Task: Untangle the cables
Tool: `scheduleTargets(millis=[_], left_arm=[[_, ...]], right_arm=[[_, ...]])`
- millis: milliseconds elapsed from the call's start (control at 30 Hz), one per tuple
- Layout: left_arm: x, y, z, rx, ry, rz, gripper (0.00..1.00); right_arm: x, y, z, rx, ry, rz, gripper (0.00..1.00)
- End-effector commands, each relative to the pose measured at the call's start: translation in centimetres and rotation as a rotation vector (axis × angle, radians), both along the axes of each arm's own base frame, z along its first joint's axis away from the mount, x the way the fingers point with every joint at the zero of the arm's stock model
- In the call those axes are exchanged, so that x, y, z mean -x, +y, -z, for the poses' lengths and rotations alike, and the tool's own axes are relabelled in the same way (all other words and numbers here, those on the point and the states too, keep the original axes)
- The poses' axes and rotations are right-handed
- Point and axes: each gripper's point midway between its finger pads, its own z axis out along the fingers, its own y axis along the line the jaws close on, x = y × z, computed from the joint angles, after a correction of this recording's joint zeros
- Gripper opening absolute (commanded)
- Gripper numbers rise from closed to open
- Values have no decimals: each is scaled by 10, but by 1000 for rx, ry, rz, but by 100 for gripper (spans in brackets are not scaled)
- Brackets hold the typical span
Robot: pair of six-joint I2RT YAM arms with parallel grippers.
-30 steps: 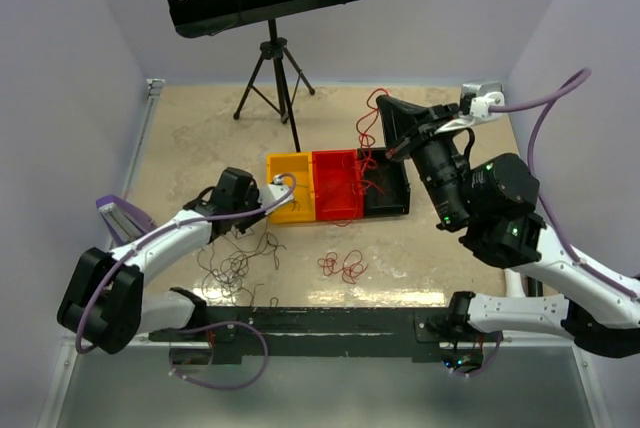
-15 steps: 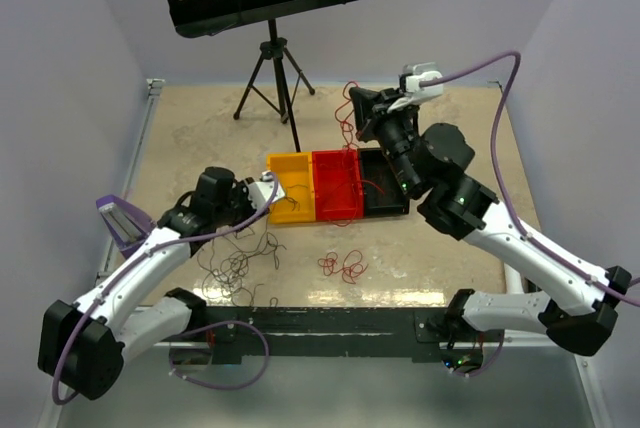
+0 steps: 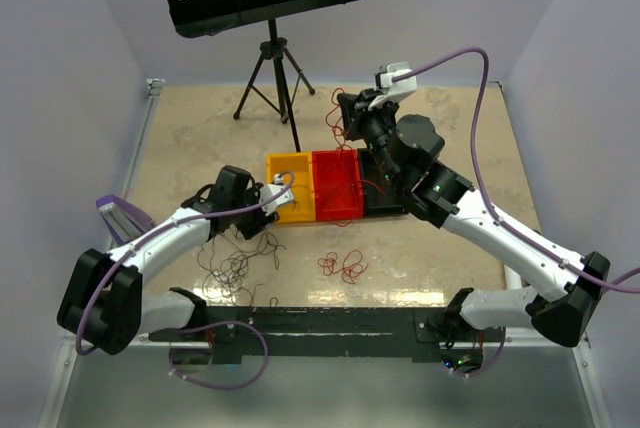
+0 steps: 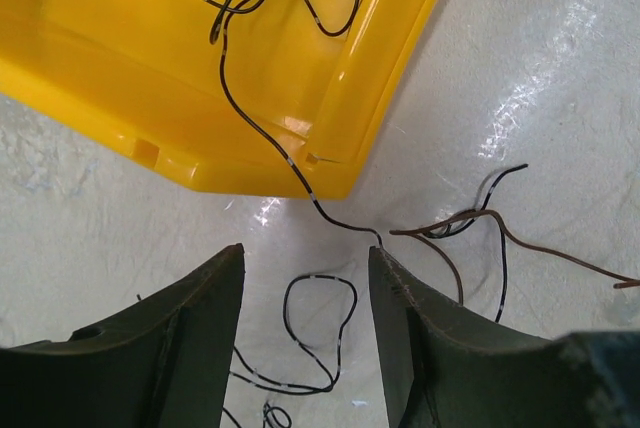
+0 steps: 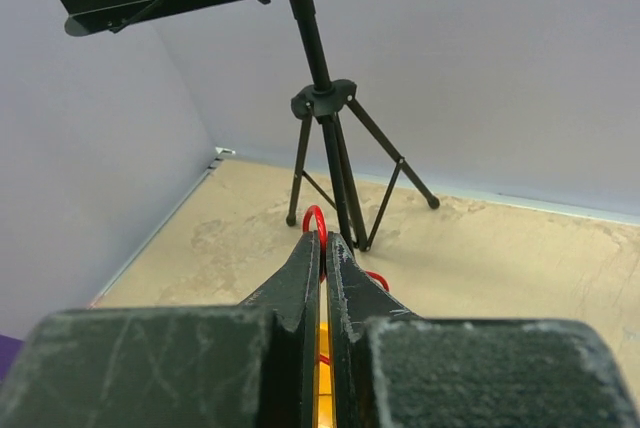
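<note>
So the left jaws just popped open right by the corner of the yellow bin (image 4: 120,68). The black cable (image 4: 262,128) they'd been pinching now sits with its curly end inside the bin and its tail trailing over the rim onto the surface (image 4: 560,68). Meanwhile the right arm has swung in from the far right, right jaws clamped shut on a red cable (image 5: 314,216), held up in the air near the red bin (image 3: 335,198). I'd say one black strand is basically sorted and the red one's next. The black tangle (image 3: 235,268) and the red bunch (image 3: 343,266) out front are still waiting.
</note>
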Motion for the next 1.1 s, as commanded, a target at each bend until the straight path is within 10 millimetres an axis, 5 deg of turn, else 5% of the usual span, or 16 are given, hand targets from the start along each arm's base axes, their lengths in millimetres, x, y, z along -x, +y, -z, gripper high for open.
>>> scheduleTargets(millis=[0, 133, 300, 333, 767, 900, 1067], left_arm=[[-22, -15, -13, 57, -52, 17, 57], [-27, -17, -7, 51, -39, 13, 46], [-33, -16, -4, 39, -65, 9, 14], [-35, -14, -4, 34, -76, 2, 0], [-19, -11, -48, 84, -141, 9, 1], [-13, -15, -39, 91, -73, 17, 27], [-13, -21, -28, 97, -9, 22, 32]], right_arm=[[0, -4, -14, -56, -37, -14, 0], [-4, -6, -4, -47, -22, -9, 0], [-13, -8, 18, -22, 4, 0, 0], [-15, -7, 25, -15, 13, 2, 0], [-40, 13, 127, 79, 175, -29, 0], [-42, 18, 145, 93, 208, -39, 0], [-46, 20, 164, 125, 244, -31, 0]])
